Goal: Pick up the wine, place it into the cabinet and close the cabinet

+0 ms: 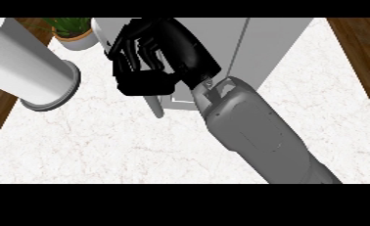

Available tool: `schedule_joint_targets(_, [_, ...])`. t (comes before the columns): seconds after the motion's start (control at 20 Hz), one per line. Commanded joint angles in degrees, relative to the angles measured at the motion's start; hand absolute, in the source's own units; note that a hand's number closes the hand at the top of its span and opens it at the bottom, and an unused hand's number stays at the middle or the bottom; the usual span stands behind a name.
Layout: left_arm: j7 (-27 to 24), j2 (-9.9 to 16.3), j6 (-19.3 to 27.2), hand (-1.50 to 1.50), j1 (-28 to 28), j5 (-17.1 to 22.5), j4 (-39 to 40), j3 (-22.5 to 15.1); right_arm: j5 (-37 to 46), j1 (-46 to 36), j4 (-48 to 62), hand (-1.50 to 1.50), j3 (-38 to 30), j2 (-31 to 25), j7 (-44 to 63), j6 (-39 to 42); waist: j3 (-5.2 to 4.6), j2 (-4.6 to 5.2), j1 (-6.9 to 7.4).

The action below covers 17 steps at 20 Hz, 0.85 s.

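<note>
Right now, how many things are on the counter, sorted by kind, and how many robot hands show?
Potted plant: 1
Grey cabinet: 1
Robot hand, the right, fingers curled: 1
Wine: 0 visible
Total: 3

A potted plant (74,32) is seen at the top left on a white marbled counter (130,142). A large white cylinder (33,71) is laid across the left edge. Brown wood (356,44) is shown at the right edge.
</note>
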Motion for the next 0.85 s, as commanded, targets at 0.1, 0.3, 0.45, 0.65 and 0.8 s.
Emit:
schedule_joint_targets(0.1, [3.9, -2.1, 4.5, -1.5, -4.6, -3.3, -1.6, -5.3, 0.7, -1.5, 7.8, 1.5, -5.5, -2.7, -5.6, 2.3, 0.25, 0.68, -0.65])
schedule_joint_targets(0.3, [3.2, -4.3, 7.5, -1.5, -8.8, -6.1, 1.6, -8.5, -1.2, -2.5, 9.8, 1.5, -8.9, -6.8, -7.6, 5.3, 0.24, 1.1, -1.5])
schedule_joint_targets(0.45, [3.2, -5.4, 8.6, -1.5, -9.4, -7.5, 0.0, -10.2, 0.8, -2.8, 12.8, 1.5, -8.3, -6.8, -9.6, 4.1, 0.23, 1.09, -0.66])
schedule_joint_targets(0.65, [3.6, -5.9, 9.6, -1.5, -11.5, -8.0, 0.9, -10.8, -0.4, -3.4, 14.2, 1.5, -10.1, -8.9, -11.9, 5.8, 0.23, 1.39, -0.76])
schedule_joint_targets(0.8, [2.5, -6.9, 8.6, -1.5, -11.6, -9.2, 3.9, -11.8, -0.3, -2.1, 13.9, 1.5, -9.6, -9.4, -12.1, 5.8, 0.12, 1.25, -1.09])
